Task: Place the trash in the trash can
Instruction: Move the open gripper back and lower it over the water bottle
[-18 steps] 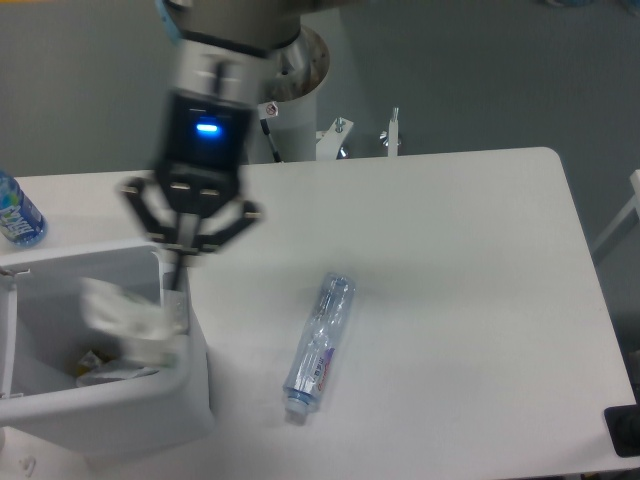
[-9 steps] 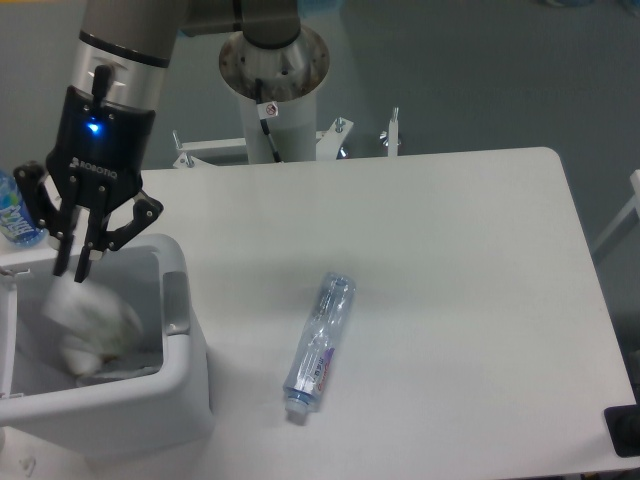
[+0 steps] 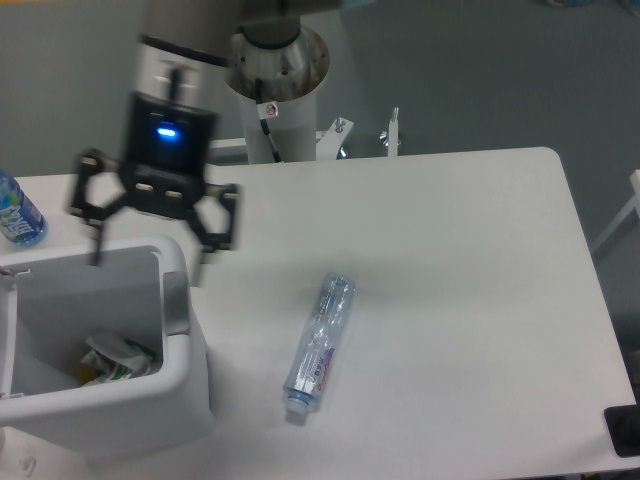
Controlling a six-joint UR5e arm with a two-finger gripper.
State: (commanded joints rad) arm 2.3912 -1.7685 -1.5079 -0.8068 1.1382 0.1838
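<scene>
The white trash can [image 3: 185,395] stands at the table's front left, its grey oval latch facing right. The crumpled white wrapper [image 3: 118,358] with green bits lies inside it on the bottom. The clear crushed bottle [image 3: 320,342] with white-purple label lies on the table to the right of the can, cap end toward the front. My gripper [image 3: 153,252] hangs above the can's far rim, blurred by motion, with its jaws spread wide and nothing between them.
A blue-labelled bottle [image 3: 17,213] with blue liquid stands at the far left edge behind the can. The robot's white base column [image 3: 277,95] rises behind the table. A dark object [image 3: 624,430] sits at the front right corner.
The wrapper left the gripper and dropped to the bottom of the can. The jaws opened wide and the gripper stayed at about the same height over the can.
</scene>
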